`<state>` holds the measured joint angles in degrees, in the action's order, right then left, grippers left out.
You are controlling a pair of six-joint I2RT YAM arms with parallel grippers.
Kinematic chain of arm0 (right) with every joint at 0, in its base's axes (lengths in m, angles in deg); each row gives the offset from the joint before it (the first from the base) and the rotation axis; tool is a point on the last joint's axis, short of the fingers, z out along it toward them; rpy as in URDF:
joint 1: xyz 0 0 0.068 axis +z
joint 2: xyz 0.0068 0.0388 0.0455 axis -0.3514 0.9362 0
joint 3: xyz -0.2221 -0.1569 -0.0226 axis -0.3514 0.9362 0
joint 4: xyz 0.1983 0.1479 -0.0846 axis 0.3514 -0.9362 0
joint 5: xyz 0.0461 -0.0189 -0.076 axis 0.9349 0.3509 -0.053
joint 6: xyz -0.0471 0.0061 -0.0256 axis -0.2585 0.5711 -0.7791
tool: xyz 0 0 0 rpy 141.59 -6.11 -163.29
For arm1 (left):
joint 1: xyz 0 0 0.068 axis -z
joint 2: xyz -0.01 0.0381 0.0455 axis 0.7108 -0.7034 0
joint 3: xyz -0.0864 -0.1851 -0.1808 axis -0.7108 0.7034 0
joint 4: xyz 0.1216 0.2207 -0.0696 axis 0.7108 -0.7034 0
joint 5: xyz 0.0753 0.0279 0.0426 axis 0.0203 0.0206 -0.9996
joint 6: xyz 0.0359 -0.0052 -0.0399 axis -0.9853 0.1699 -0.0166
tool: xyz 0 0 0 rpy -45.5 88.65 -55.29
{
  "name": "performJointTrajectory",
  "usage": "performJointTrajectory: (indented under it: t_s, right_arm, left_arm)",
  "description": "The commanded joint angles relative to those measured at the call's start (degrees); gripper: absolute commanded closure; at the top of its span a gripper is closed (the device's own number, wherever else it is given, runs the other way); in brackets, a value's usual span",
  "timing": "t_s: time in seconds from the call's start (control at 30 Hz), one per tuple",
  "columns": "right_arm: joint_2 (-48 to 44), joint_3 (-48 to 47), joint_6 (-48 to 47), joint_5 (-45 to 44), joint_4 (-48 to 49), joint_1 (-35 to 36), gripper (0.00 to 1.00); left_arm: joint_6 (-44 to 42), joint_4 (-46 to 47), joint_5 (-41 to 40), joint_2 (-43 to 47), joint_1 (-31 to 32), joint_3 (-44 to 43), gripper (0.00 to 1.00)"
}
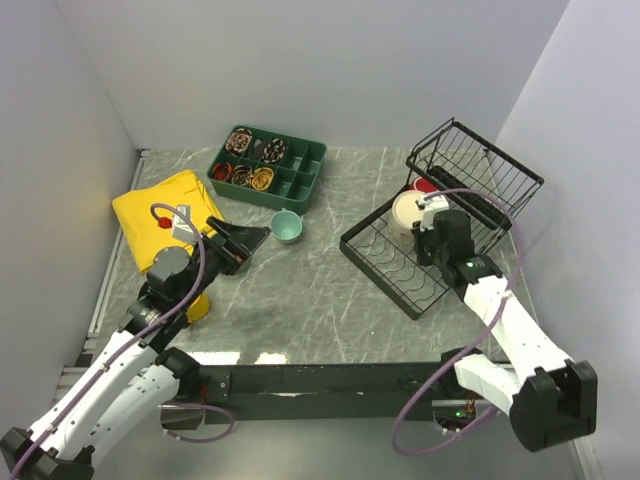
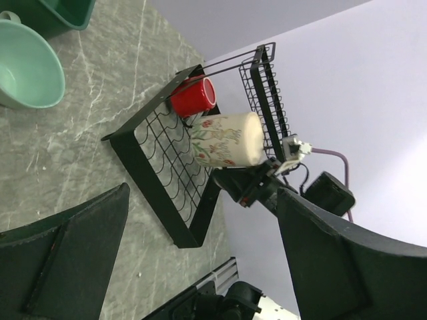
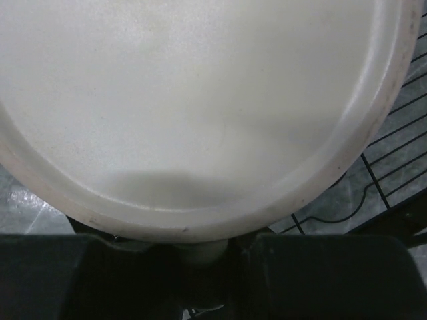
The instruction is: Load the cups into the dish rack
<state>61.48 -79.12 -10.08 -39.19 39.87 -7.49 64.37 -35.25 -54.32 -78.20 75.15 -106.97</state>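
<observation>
Right pincer [image 1: 430, 220]: narrow, clamped on the cream cup [image 1: 408, 210], apparently by its handle. My wrist view shows little but pale glaze, with wires of the dish rack [image 1: 385, 268] below at the right.

Cup is inverted: base up, mouth down, long axis upright, over the rack's flat slotted part. It lies on the far-left side of my right pincer. The red cup [image 1: 425, 185] is just beside it on the far side, toward the raised basket end. Cannot tell whether the rim touches the wires.

Judgement: the move is straight down, then let go. No sideways shift looks needed, and there is little room toward the red cup.

Left pincer [image 1: 248, 245]: wide, empty, high over the worktop [image 1: 330, 300]. Small teal cup [image 1: 287, 227] stands mouth up just to its right, nearer my left arm and well apart from the rack.
</observation>
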Motion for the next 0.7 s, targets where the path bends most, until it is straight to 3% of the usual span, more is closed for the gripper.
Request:
performJointTrajectory:
  t_s: [0.0,0.67]
  right_arm:
    - [2.4,-3.2,3.1,-3.7,15.5,1.4,1.00]
    - [14.6,-3.3,3.4,-8.1,24.2,3.5,1.00]
  left_arm:
    - [0.5,0.7,-0.6,1.6,-0.2,1.0,0.04]
    - [1.0,-2.0,-3.1,4.4,-0.2,2.2,0.04]
